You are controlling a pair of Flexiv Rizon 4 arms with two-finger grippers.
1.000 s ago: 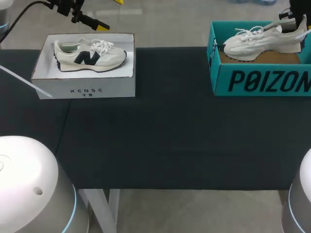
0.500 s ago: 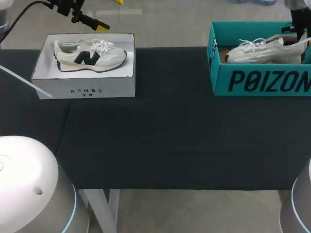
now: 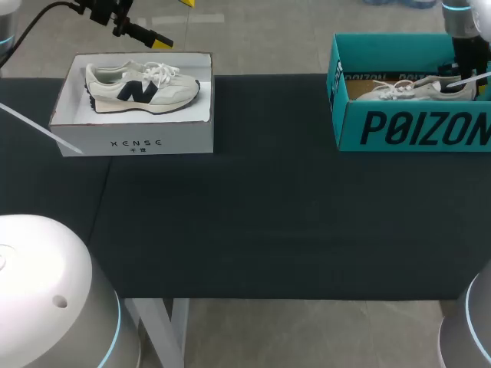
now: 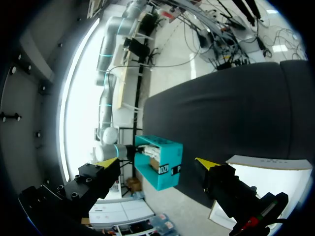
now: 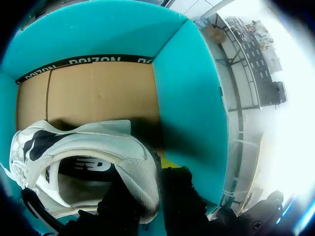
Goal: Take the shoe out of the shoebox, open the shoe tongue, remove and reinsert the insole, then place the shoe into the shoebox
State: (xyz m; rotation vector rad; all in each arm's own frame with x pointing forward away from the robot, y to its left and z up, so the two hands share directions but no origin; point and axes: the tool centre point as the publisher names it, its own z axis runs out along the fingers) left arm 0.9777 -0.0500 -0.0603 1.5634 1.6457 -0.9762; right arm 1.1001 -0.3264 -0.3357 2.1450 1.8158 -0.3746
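A white sneaker (image 3: 406,90) lies low inside the teal shoebox (image 3: 414,130) at the table's far right, toe toward the middle. My right gripper (image 3: 465,81) comes down at its heel. In the right wrist view the gripper (image 5: 147,196) is shut on the heel collar of the sneaker (image 5: 83,157), one dark finger inside and one outside, over the box's cardboard floor (image 5: 98,93). My left gripper (image 3: 176,22) hangs open behind the white shoebox (image 3: 134,134), which holds a cream sneaker with navy trim (image 3: 142,88). Between the left gripper's (image 4: 155,162) spread tips nothing is held.
The teal box's wall (image 5: 192,98) stands close beside the right gripper's outer finger. Dark tabletop (image 3: 268,215) stretches between the two boxes and toward the front edge. The white box's corner (image 4: 266,187) shows under the left gripper.
My right gripper has come down with the white sneaker, from above the teal box's rim to deep inside it. The left arm has kept still.
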